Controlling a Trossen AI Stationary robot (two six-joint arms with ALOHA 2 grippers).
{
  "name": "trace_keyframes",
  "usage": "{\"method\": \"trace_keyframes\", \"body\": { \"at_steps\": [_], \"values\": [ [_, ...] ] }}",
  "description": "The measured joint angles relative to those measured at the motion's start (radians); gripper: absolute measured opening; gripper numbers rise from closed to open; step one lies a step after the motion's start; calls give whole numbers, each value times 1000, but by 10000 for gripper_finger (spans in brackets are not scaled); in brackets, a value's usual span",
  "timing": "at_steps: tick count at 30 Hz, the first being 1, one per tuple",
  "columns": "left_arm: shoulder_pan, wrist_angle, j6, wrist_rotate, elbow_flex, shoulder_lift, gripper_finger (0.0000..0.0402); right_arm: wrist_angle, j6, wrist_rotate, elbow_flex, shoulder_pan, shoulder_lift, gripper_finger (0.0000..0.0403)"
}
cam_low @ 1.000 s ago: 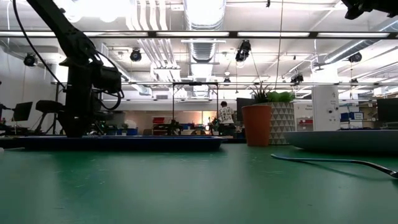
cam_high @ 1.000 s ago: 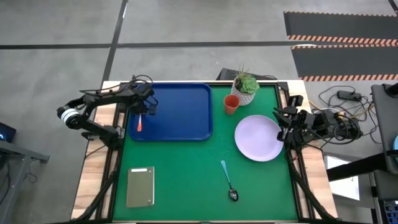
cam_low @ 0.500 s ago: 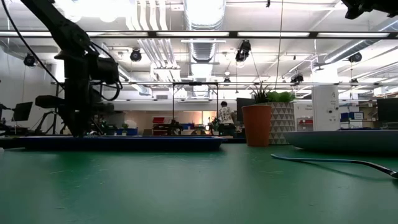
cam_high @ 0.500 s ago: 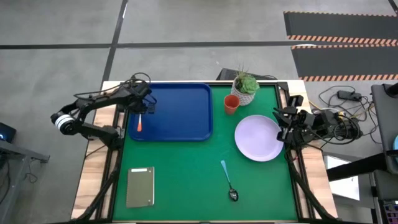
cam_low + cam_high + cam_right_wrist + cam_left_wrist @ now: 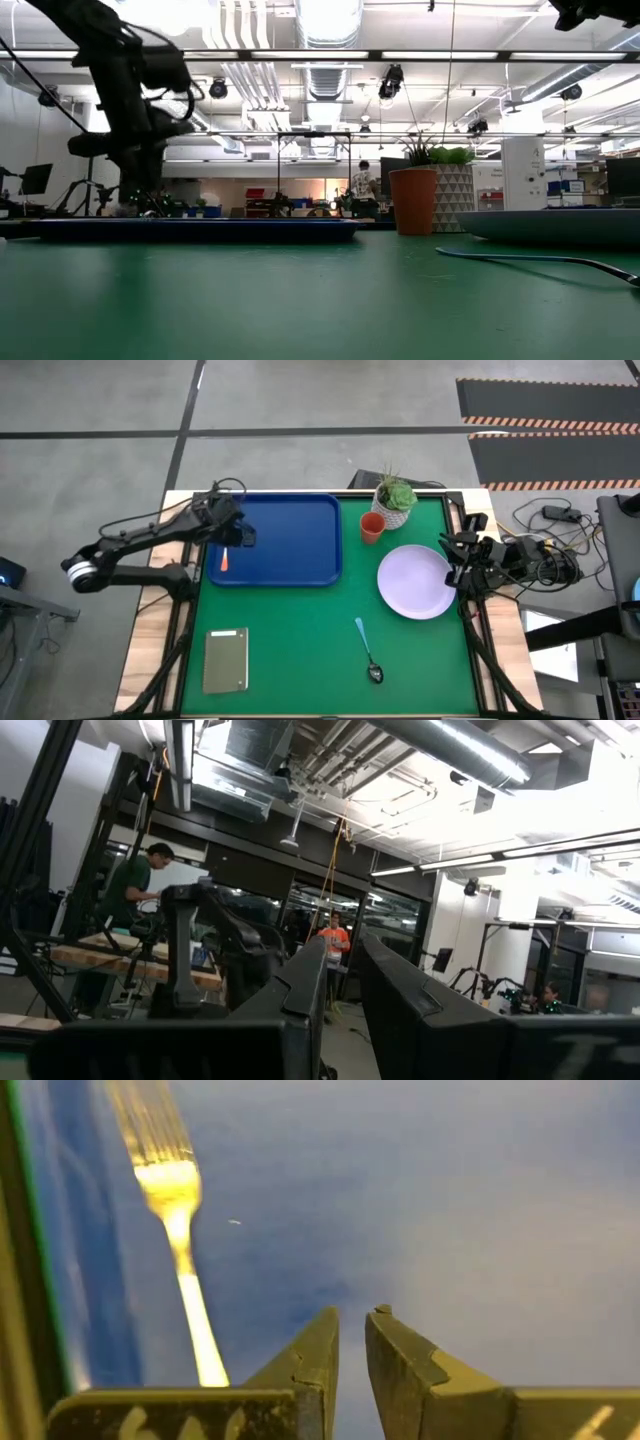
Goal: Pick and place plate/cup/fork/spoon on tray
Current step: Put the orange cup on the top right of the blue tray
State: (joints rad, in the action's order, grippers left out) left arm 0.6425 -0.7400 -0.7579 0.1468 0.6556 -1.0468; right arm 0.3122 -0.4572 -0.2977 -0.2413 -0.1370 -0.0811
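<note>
1. The slim fork with silver metal tines and an orange-red handle [image 5: 225, 556] lies flat inside the large dark blue rectangular plastic tray with a raised rim [image 5: 290, 540], near the tray's left rim.
2. The fork's long axis runs along the tray's short side, parallel to that left rim. In the left wrist view the tines [image 5: 150, 1120] point away from the camera.
3. The left gripper [image 5: 240, 535] is above the tray, just beside the fork. Its jaws are nearly pressed together with only a narrow gap, pinching nothing.
4. The right gripper [image 5: 452, 558] waits well to the right of the tray, at the round pale lavender plate's [image 5: 415, 582] right edge, its jaws a narrow gap apart and empty.
</note>
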Motion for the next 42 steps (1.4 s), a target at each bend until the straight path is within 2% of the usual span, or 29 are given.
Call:
{"method": "trace_keyframes", "body": {
  "at_steps": [6,12,17,24,31,37,42],
  "values": [
    [-169,70,-88,50,0,33,35,0,0,0,0,0,0,52],
    [-305,286,-103,94,0,19,35,0,0,0,0,0,0,52],
    [-373,508,-97,103,3,-14,35,0,0,0,0,0,0,52],
    [-429,604,-65,127,74,-103,35,0,1,0,0,0,0,52],
    [-476,619,7,143,205,-232,35,0,1,-1,0,0,0,52],
    [-535,785,180,147,312,-379,35,1,1,-1,0,0,0,52],
    [-562,810,304,147,437,-495,35,8,4,0,0,0,0,52]
  ]
}}
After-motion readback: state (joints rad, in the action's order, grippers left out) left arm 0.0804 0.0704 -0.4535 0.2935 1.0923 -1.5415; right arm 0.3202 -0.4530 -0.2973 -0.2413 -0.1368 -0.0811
